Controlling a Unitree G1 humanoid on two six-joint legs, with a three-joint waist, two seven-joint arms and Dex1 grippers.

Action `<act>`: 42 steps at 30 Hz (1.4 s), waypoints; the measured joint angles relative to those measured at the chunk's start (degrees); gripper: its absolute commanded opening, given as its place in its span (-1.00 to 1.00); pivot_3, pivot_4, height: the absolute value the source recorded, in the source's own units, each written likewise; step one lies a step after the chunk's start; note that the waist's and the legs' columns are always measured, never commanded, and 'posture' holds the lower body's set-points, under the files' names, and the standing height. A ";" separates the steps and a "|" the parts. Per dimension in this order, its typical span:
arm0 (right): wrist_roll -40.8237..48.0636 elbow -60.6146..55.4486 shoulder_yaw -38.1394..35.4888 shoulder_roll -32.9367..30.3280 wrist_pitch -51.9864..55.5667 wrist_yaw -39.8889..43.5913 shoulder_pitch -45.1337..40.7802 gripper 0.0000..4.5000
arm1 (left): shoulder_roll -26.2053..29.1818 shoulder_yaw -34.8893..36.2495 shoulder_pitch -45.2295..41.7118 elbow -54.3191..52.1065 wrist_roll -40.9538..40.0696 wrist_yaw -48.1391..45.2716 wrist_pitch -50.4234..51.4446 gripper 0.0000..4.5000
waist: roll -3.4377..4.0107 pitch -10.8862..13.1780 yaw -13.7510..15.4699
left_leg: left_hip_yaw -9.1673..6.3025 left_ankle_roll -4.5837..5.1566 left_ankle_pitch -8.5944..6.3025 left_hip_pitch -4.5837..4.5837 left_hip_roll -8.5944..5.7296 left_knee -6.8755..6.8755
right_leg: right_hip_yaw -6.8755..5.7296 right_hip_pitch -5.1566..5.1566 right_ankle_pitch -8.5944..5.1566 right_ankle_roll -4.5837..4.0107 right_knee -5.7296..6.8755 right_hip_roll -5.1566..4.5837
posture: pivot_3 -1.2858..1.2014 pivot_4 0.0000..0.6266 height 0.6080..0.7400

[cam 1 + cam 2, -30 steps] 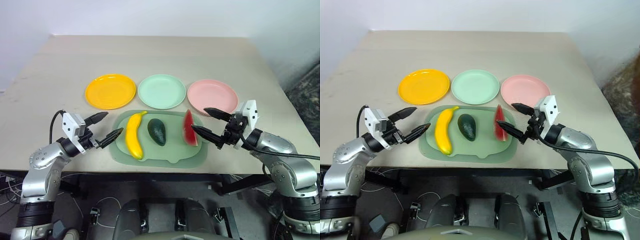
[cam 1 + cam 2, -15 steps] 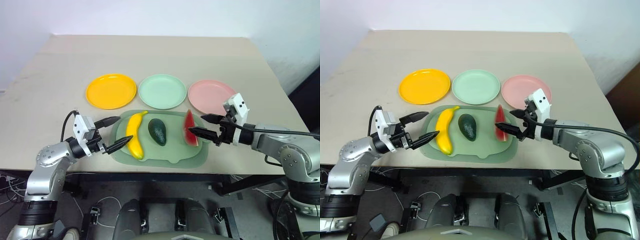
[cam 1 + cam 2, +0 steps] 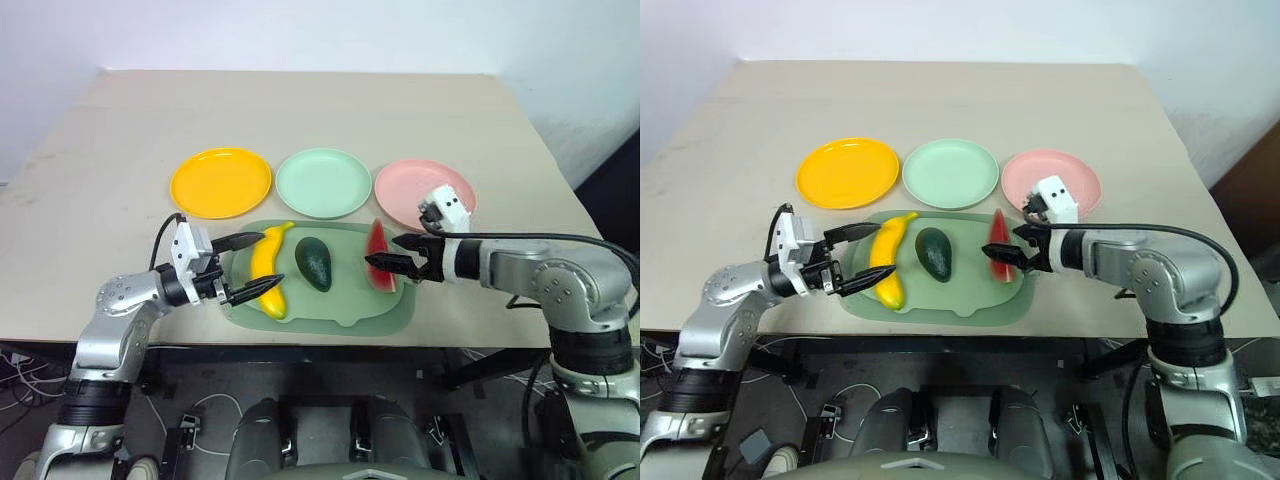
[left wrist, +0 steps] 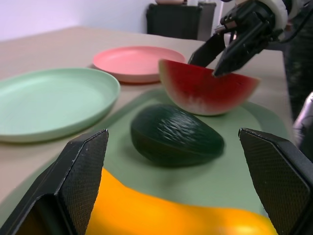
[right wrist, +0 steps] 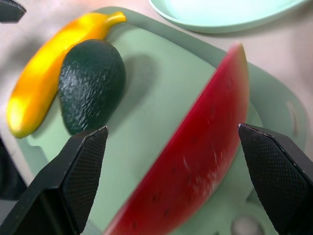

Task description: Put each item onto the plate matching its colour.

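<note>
Left to right in the left eye view. The left gripper (image 3: pixel 250 262), lower left of centre, has its 2 fingers spread wide and straddles the banana (image 3: pixel 267 282); nothing is pinched. The banana lies at the left end of the pale green tray (image 3: pixel 330 312), its long axis running from lower frame up toward the orange-yellow plate (image 3: pixel 220 182) and crossing the line of the fingers. It is long, curved, glossy yellow.

The avocado (image 3: pixel 316 263) sits at tray centre, dark green, egg-shaped, pebbled, directly below the mint green plate (image 3: pixel 323 183); neither gripper is at it.

The watermelon wedge (image 3: pixel 378 258) stands on its rind at the right end of the tray, red flesh, green rind, long axis pointing up-frame toward the pink plate (image 3: pixel 424 194). The right gripper (image 3: pixel 384 251) is spread apart, 1 finger on either side of the wedge, not clamped. All 3 plates are empty.

Judgement: each arm is nearest its own fruit; closing is the next requirement.
</note>
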 measured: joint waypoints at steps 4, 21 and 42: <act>-2.07 2.90 4.44 1.91 2.03 -0.47 -1.88 1.00 | -0.58 -0.17 -0.66 2.05 1.01 -0.02 -1.61 0.99 | 0.00 0.00 -0.15 | 0.02 0.00 0.00 -0.03 0.00 -0.01 | 0.00 -0.04 0.00 0.00 0.00 0.01 | 0.03 -0.52 0.32; -15.68 5.18 22.48 -1.36 -1.35 2.96 -9.30 0.27 | -0.50 -0.58 1.23 1.56 1.79 1.31 -2.89 1.00 | -0.16 -0.18 -0.11 | 0.02 0.01 -0.01 0.03 0.03 0.01 | 0.00 0.03 0.00 0.00 0.00 -0.05 | 0.03 -0.52 0.32; -24.23 40.69 12.46 2.49 -18.01 9.08 -27.05 0.05 | 0.06 -0.35 2.15 0.62 1.69 2.10 -2.84 1.00 | -0.10 -0.13 -0.17 | 0.19 0.01 -0.01 -0.08 0.00 -0.02 | 0.00 -0.13 0.00 0.00 0.00 -0.01 | 0.03 -0.52 0.32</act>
